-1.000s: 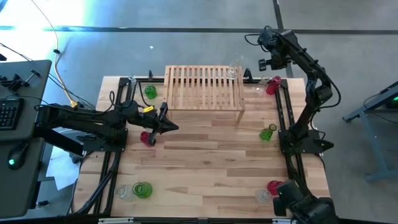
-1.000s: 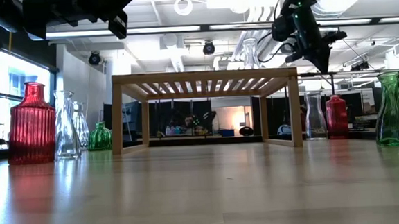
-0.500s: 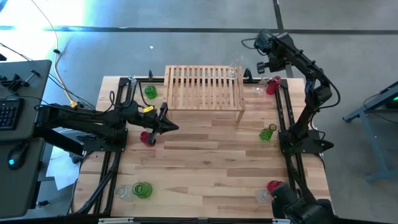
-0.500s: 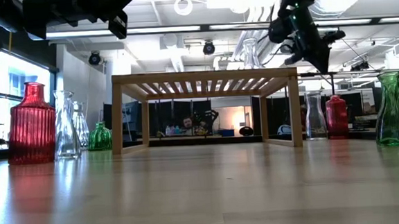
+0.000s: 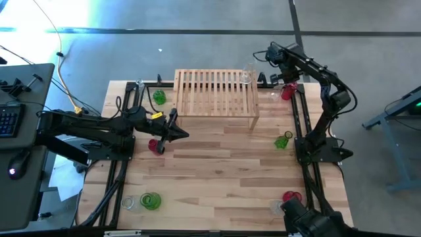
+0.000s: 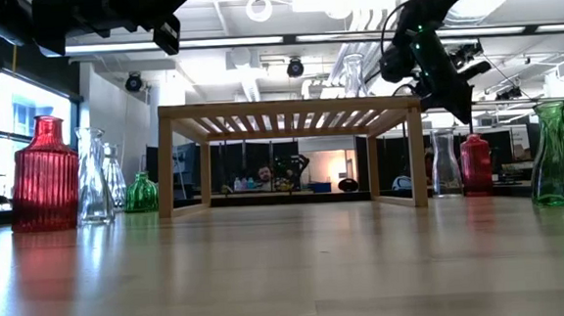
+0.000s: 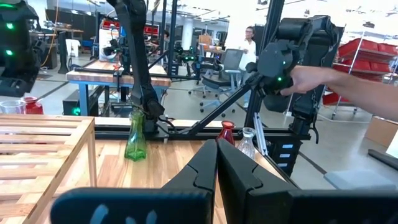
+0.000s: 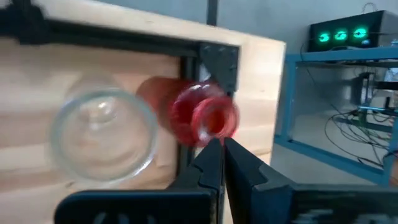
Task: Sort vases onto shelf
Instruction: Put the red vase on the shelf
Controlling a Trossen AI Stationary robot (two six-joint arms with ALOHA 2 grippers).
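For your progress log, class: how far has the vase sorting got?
Done: one clear vase stands on the shelf. In hand: nothing; the right pincer, shut, hangs over a red vase at the far right corner. The left pincer, shut, waits beside another red vase. Left: green vases and the others, all on the table.

counter (image 5: pixel 217 178): pale wood planks, smooth, faint sheen | shelf (image 5: pixel 216 92): light bare wood slats, matt | vases: glossy glass; red ribbed bottle (image 6: pixel 44 174), green vase (image 6: pixel 560 156), clear one (image 8: pixel 102 135) | fingers (image 7: pixel 200 179): dark matt plastic
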